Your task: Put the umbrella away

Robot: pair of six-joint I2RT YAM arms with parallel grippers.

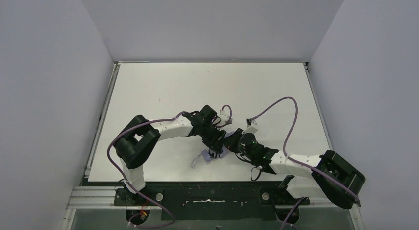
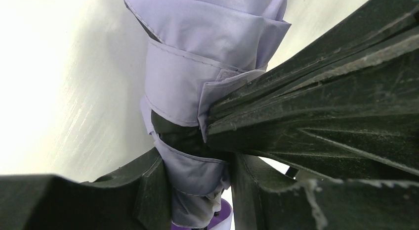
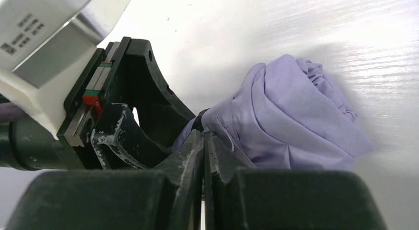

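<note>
We found the umbrella (image 2: 207, 37) folded and clamped in the left gripper (image 2: 197, 190); the right gripper (image 3: 203, 141), fingers pressed together, met its strap (image 2: 175, 86), which was not yet fastened.

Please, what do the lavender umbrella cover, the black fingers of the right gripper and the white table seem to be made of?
The pale lavender folded umbrella: thin woven synthetic cloth, probably; matte, with stitched hems and soft creases. The right gripper, black fingers: hard plastic, apparently; dull, scratched, with pale worn edges. The white table: perhaps painted or laminated board; faint streaks, soft sheen.
</note>
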